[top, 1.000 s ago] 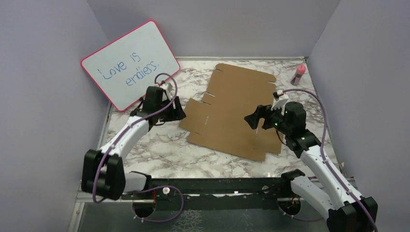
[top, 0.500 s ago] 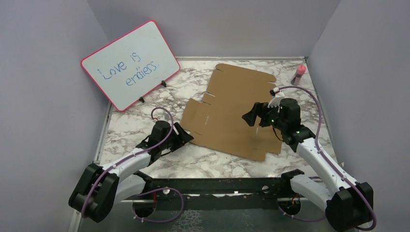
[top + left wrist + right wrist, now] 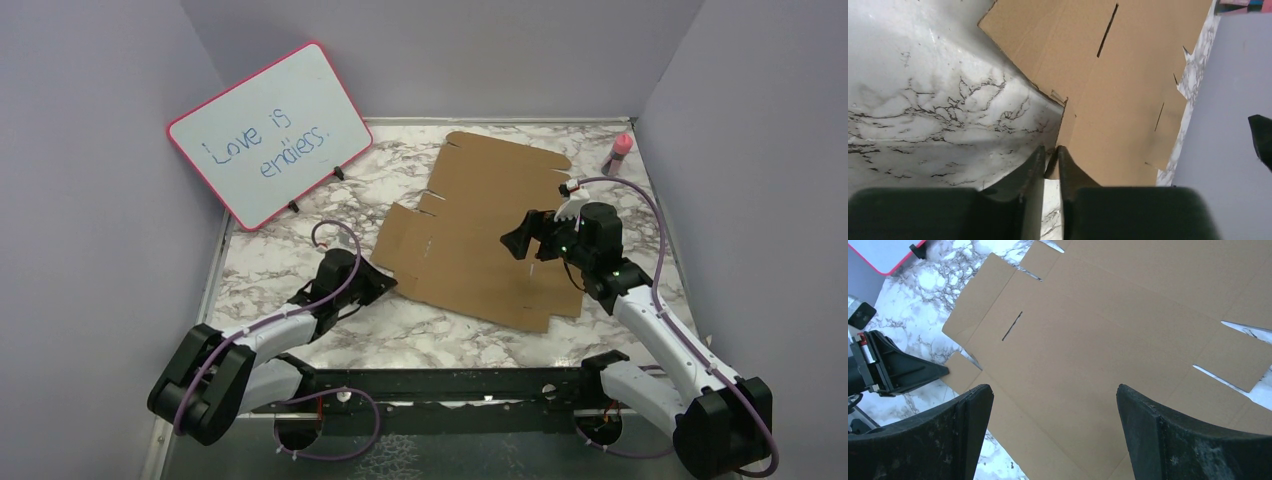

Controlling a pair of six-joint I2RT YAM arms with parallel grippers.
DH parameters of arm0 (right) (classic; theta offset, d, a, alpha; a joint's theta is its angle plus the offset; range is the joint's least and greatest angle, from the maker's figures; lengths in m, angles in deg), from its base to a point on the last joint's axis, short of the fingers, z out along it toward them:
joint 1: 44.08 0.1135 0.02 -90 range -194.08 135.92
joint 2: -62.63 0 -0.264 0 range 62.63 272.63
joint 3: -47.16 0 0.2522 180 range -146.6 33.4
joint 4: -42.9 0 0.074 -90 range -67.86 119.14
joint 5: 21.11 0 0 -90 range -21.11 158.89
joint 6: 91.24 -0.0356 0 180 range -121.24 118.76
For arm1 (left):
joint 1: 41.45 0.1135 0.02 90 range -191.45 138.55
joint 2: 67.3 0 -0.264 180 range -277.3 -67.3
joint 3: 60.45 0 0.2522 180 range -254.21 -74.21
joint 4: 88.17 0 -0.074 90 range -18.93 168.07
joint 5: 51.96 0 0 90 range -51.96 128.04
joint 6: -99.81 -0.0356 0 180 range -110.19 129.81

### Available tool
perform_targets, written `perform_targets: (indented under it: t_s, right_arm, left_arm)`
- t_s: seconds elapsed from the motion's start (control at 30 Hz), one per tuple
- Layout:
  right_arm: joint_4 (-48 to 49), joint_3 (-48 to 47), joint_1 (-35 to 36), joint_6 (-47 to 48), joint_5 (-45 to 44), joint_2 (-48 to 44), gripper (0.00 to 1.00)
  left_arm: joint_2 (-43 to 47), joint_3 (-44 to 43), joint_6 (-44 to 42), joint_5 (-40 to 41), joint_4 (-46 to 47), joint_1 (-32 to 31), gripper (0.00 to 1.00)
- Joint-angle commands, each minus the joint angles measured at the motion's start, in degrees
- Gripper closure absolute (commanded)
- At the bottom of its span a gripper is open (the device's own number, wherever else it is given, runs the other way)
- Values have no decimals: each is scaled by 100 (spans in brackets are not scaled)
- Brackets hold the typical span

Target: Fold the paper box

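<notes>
The paper box (image 3: pixel 470 230) lies flat and unfolded on the marble table, a brown cardboard sheet with flaps and slits. My left gripper (image 3: pixel 385 285) is low on the table at the sheet's near-left corner. In the left wrist view its fingers (image 3: pixel 1050 150) are pinched together on the edge of a small corner flap of the paper box (image 3: pixel 1118 90). My right gripper (image 3: pixel 515 243) hovers over the right half of the sheet, wide open with nothing between its fingers (image 3: pixel 1054 390). The right wrist view shows the paper box (image 3: pixel 1108 325) below and the left gripper (image 3: pixel 940 371) at its corner.
A pink-framed whiteboard (image 3: pixel 265 130) with writing leans against the back-left wall. A small pink bottle (image 3: pixel 618 152) stands at the back right corner. Lilac walls close in three sides. A black rail (image 3: pixel 450 380) runs along the near edge.
My left arm came down from beside the whiteboard to the sheet's near-left corner and its jaws closed on the flap. The right arm shifted slightly back, then held still.
</notes>
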Motion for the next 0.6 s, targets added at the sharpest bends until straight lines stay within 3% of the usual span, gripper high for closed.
perform_targets:
  t_s: [0.0,0.07,0.23,0.47,0.57]
  right_arm:
    - [170,9,22,62,155,-50,1]
    - [135,8,20,87,192,-41,1]
    - [78,26,24,127,296,-31,3]
    - [-97,3,24,97,129,169,3]
    - [-235,-46,18,51,-164,323,3]
  left_arm:
    - [153,-71,-266,521,-173,-11,92]
    - [186,-273,-666,679,-568,68,100]
    - [101,-832,-1765,536,-1262,772,100]
    - [-846,-2222,-3299,141,-2512,1523,100]
    - [-1121,-2811,-3558,346,-2846,1632,86]
